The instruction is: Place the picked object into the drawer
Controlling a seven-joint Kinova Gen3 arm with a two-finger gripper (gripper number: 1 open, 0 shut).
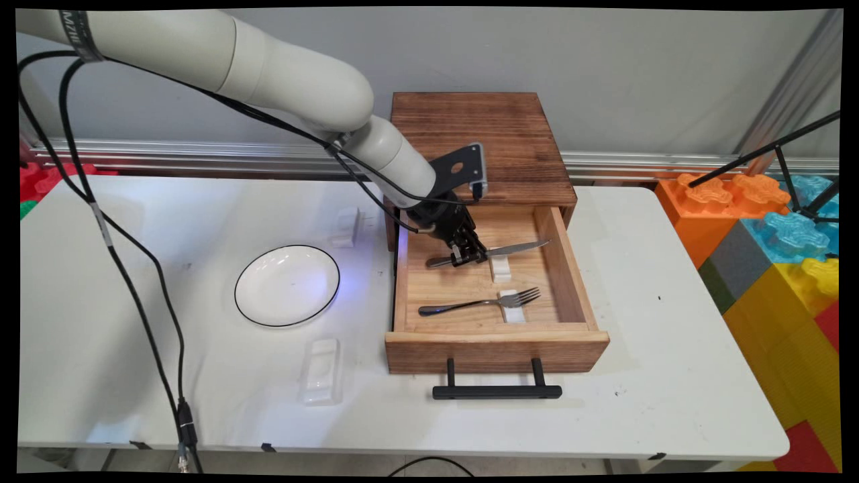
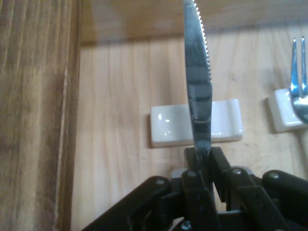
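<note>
Black two-finger gripper (image 1: 470,255) is down inside the open light-wood drawer (image 1: 496,352), clenched on the steel table knife with serrated blade (image 1: 517,249). Hand view confirms it: fingers (image 2: 208,163) are pinched on the knife (image 2: 198,86) near where blade meets handle, blade flat-on and running away from the camera.

Knife sits in the drawer's rear half, handle end pointing left, tip pointing right toward the drawer's right wall. Blade passes over a small white rectangular cutlery rest (image 1: 500,267); in the hand view that rest (image 2: 168,124) lies crosswise under the blade. Cannot tell whether the blade touches it or hangs just above.

Nearer the drawer front: a steel fork (image 1: 470,304), handle to the left, tines to the right, neck lying on a second small white rest (image 1: 513,308). Its tines (image 2: 298,62) show at the right edge of the hand view, with that rest (image 2: 283,111) under them.

Drawer is pulled out of a dark-stained wooden box cabinet (image 1: 483,134) at the table's rear, black bar handle (image 1: 496,391) facing the near side.

On the white table (image 1: 671,376), left of the drawer: a white round plate with thin black rim (image 1: 287,285), a translucent rectangular plastic holder (image 1: 321,370) nearer the front edge, and a small white block (image 1: 345,227) behind the plate, just beside the cabinet. Coloured oversized toy bricks (image 1: 772,228) are stacked off the table's right end.
</note>
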